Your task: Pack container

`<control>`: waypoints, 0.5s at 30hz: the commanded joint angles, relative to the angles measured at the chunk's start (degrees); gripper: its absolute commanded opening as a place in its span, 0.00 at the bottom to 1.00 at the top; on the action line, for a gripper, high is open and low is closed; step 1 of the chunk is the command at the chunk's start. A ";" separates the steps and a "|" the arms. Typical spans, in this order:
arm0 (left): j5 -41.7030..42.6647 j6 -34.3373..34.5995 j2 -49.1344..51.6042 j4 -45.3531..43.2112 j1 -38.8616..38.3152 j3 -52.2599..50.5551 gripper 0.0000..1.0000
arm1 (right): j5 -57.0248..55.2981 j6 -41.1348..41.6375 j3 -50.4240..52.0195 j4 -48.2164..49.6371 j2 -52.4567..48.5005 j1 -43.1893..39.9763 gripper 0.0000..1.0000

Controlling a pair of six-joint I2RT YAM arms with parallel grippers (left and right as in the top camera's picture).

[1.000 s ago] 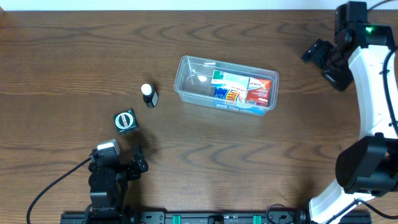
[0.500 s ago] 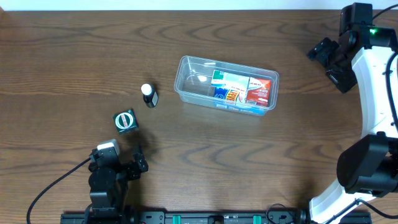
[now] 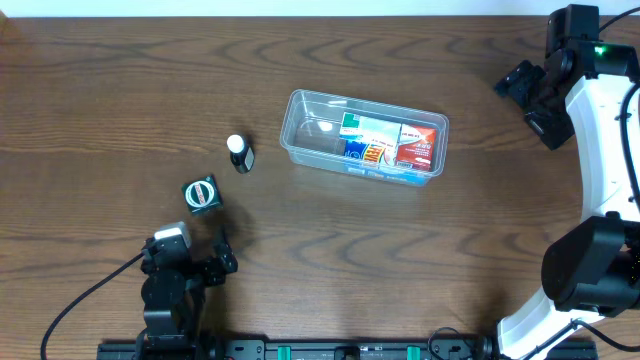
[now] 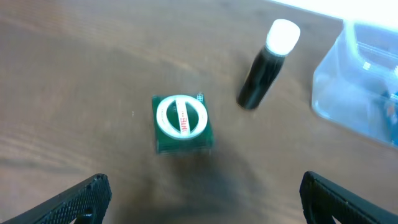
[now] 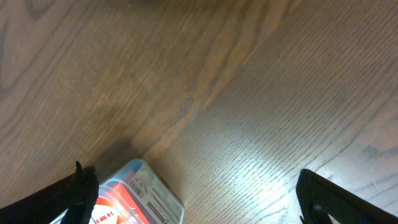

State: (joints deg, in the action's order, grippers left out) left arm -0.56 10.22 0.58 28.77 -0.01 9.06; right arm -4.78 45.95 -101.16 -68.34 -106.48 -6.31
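The clear plastic rectangular tub (image 3: 310, 128) is sitting mid-bench, partly packed. The left fingers (image 4: 87, 194) are gaping wide before the small green box (image 4: 181, 123), which they likely need to straddle and pinch next. The right fingers (image 5: 84, 186) are gaping too, empty.

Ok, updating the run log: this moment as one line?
container: holds boxes | bottle, green box: outside | left tool: open, empty | right tool: open, empty

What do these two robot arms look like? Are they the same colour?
Not as seen from above. The right arm has long white shells between bulky black joints, with a small green light near its wrist. The left arm looks all black, with a white block and a black cable. The fingers are black and textured.
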 commanded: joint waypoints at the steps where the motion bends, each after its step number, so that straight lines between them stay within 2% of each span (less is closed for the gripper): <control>1: -0.85 -0.07 -0.22 -4.59 0.22 -0.48 0.98 | -1.20 0.72 0.48 -0.02 -0.35 -0.39 0.99; 5: -0.96 9.20 1.90 -6.23 0.22 2.32 0.98 | -1.20 0.72 0.48 -0.04 -0.35 -0.39 0.99; 8: -0.94 14.99 8.20 -6.62 0.22 7.04 0.98 | -1.20 0.72 0.48 -0.04 -0.35 -0.39 0.99; 11: -1.77 14.95 17.79 -5.81 0.26 15.08 0.98 | -1.20 0.72 0.48 -0.04 -0.35 -0.39 0.99; 15: -4.72 13.55 36.04 1.62 0.50 30.95 0.98 | -1.20 0.72 0.48 -0.02 -0.35 -0.39 0.99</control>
State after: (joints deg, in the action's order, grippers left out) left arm -2.44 22.98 27.66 28.08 0.01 31.48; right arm -4.93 46.09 -100.95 -68.31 -106.48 -6.31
